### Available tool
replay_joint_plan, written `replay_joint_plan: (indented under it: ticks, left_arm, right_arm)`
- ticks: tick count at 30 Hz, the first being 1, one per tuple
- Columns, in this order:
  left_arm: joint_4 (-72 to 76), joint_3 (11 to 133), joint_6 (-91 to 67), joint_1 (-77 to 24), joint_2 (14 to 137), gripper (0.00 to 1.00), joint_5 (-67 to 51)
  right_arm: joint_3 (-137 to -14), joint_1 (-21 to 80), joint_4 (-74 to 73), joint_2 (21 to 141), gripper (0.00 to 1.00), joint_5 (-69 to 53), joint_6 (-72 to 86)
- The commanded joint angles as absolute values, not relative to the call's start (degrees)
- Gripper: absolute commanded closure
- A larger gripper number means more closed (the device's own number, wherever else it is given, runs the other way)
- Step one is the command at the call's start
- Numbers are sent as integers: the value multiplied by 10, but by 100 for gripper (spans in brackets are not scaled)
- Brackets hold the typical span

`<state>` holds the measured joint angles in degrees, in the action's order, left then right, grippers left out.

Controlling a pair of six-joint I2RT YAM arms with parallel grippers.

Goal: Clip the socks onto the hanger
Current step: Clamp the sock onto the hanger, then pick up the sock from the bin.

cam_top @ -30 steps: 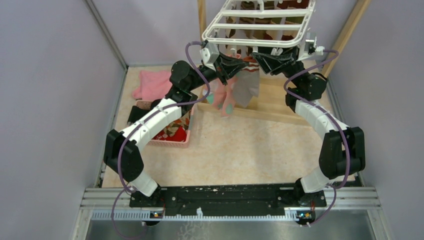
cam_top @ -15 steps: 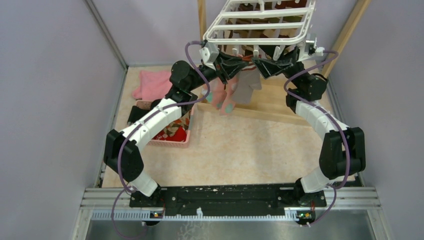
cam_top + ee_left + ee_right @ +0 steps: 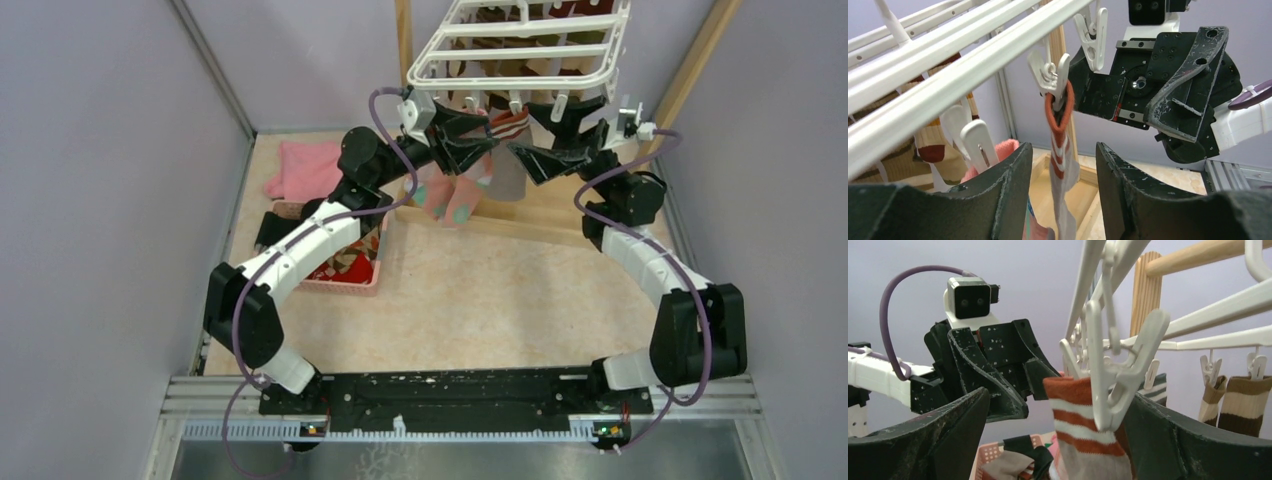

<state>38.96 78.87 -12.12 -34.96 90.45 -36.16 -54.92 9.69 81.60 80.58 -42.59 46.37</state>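
The white hanger hangs at the back, with small clips under it. One white clip pinches the brown-red striped cuff of a grey sock, which dangles freely. My left gripper is open, and the sock hangs between its fingers without touching them. My right gripper is open wide around the same cuff and clip. From above, the left gripper and right gripper face each other under the hanger's front edge. A pink sock with teal patches hangs beside the grey one. Brown-and-cream striped socks hang further back.
A pink basket holding more socks sits on the floor at the left, under the left arm. A folded pink cloth lies behind it. Light wooden posts and a wooden base frame stand around the hanger. Purple walls close in both sides.
Both grippers have opened and let go. The right arm has drawn back to the right. The hanger has hardly moved, and the grey sock now hangs from its clip.
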Motion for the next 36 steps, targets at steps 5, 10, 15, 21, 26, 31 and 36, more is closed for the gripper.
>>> replay_joint_plan:
  ticks: [5,10,15,21,26,31,36]
  left_arm:
    - [400,719,-109,-351,807,39,-364]
    - [398,668,-93,-351,765,28,-364]
    - [361,619,-86,-352,727,26,-362]
    - [295,501,-71,-348,612,8,-312]
    - [256,393,-97,-333,520,1,-265]
    - [224,335,-131,-309,485,1,-222]
    - [136,365,-129,-263,504,1,-197]
  right_arm:
    - [-480,80,812,748,1,-439,430]
    - [-441,71,782,720,1,-432,410]
    - [-394,69,724,682,1,-412,369]
    - [-313,69,610,594,1,-388,305]
    - [-234,68,526,501,1,-368,275]
    - [-180,68,430,414,1,-367,243]
    - [-144,68,443,408,1,-368,240]
